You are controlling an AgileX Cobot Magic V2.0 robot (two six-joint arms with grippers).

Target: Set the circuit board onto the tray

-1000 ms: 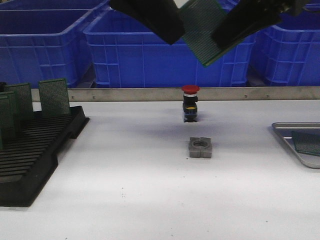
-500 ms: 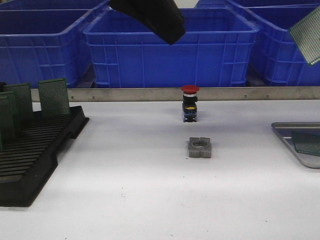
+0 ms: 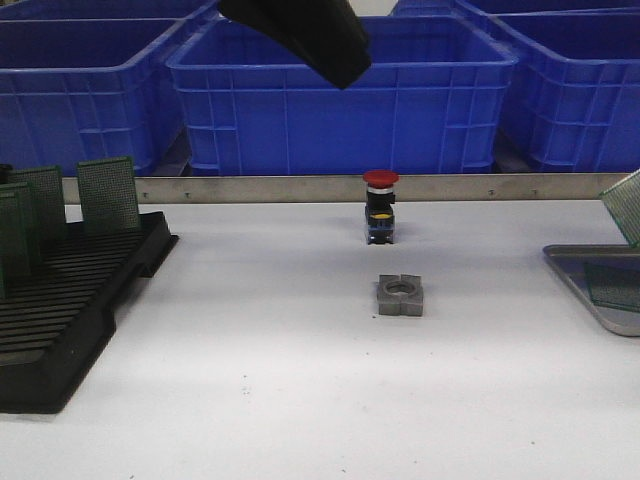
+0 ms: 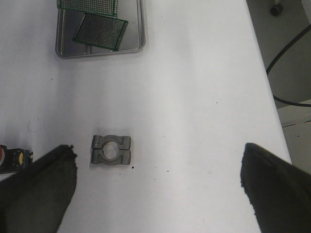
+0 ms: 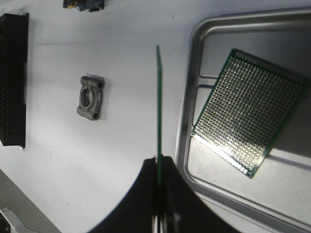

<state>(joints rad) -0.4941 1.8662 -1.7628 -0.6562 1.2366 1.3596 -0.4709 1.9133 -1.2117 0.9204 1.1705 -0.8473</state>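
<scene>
My right gripper (image 5: 159, 161) is shut on a green circuit board (image 5: 158, 102), seen edge-on, which hangs just over the near rim of the grey metal tray (image 5: 190, 97). In the front view only a corner of that board (image 3: 625, 205) shows at the right edge, above the tray (image 3: 585, 285); the right gripper itself is out of that view. Another green board (image 5: 248, 111) lies flat in the tray. My left gripper (image 4: 158, 189) is open and empty, high above the table's middle; one of its fingers (image 3: 300, 35) shows at the top of the front view.
A grey metal block (image 3: 401, 296) lies mid-table, with a red-capped push button (image 3: 380, 205) behind it. A black slotted rack (image 3: 60, 300) holding upright boards (image 3: 107, 193) stands at the left. Blue crates (image 3: 340, 90) stand behind a metal rail.
The held board has gone from the top centre, between both arms, out to the right and down to just above the tray. The left arm has not moved.
</scene>
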